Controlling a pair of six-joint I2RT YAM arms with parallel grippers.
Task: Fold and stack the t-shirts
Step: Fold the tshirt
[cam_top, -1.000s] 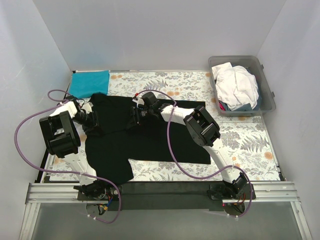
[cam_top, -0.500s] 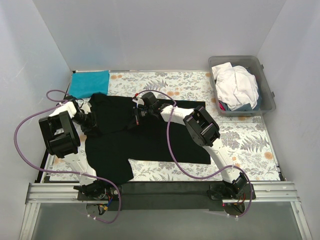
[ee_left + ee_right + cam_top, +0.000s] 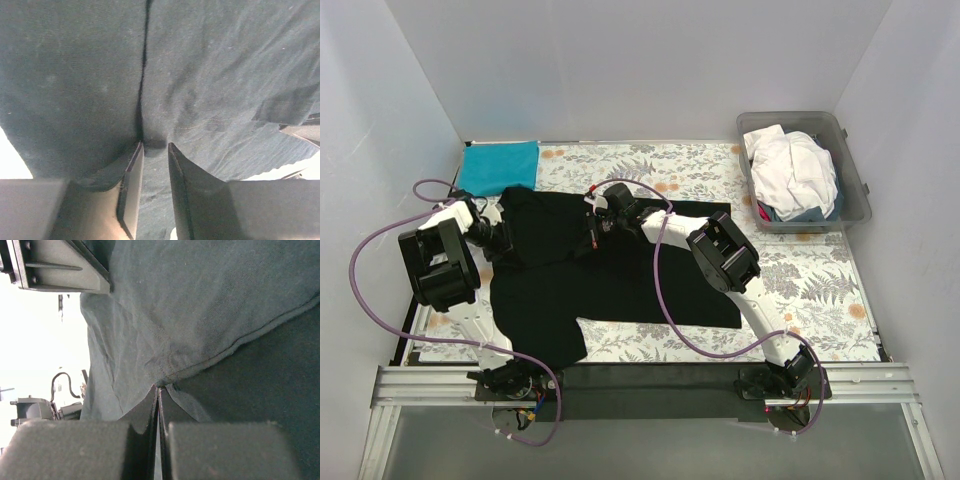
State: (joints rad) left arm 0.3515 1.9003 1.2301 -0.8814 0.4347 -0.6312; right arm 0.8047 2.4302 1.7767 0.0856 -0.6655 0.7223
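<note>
The black shirt (image 3: pixel 620 285) lies spread on the table (image 3: pixel 800 280). The teal shirt (image 3: pixel 498 166) sits folded in the far left corner. My right gripper (image 3: pixel 158 390) is pinched tight on the black shirt's edge. My left gripper (image 3: pixel 155 147) has cloth bunched at its tips, but I cannot tell if it has hold. I should make both holds firm, then lift both sides evenly.

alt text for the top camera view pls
A black t-shirt lies spread on a floral table cloth, with the left gripper at its left edge and the right gripper on its upper middle. A folded teal t-shirt lies at the far left corner; a white t-shirt sits heaped in a grey tub at far right.
</note>
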